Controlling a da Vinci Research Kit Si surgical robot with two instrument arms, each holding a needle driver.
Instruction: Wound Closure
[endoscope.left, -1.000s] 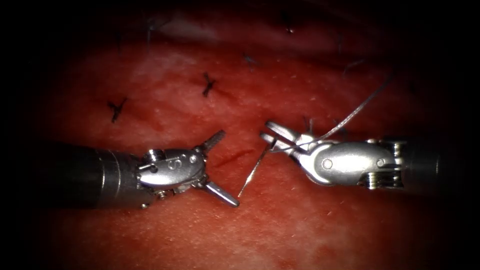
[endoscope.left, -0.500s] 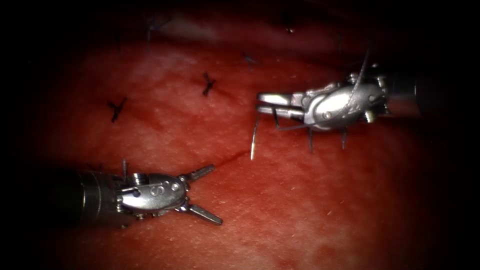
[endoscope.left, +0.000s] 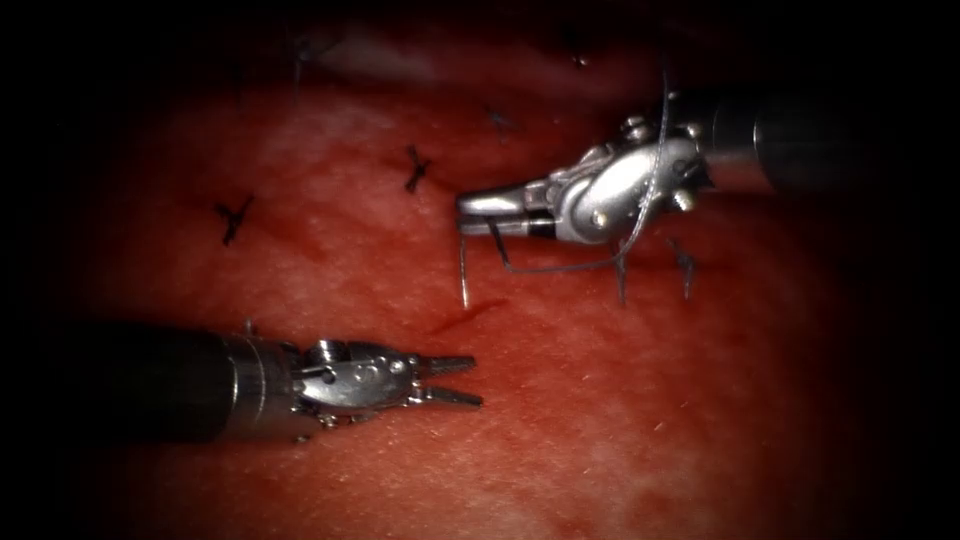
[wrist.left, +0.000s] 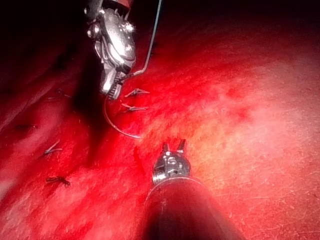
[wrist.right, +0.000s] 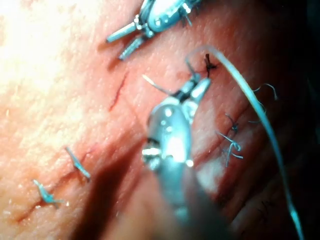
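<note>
My thin curved steel needle (endoscope.left: 464, 270) hangs free above the red tissue (endoscope.left: 600, 420), tip over the short dark cut (endoscope.left: 465, 317). Right silver needle driver (endoscope.left: 478, 212) is clamped on its rear end, pale thread (endoscope.left: 645, 190) draped across it. Left silver driver (endoscope.left: 452, 380) sits barely parted, holding nothing.

Endoscope overhead; wrist cameras close (sharing cut (endoscope.left: 465, 317)).

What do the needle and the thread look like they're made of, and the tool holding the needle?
The needle, held near its blunt end by the right tool clear of the tissue, looks like polished steel: thin, with bright glints. The thread draped over that tool seems a smooth single strand, possibly synthetic; it shines pale. The tool's fingers look like bright metal with mirror highlights. The left tool holds nothing.
</note>
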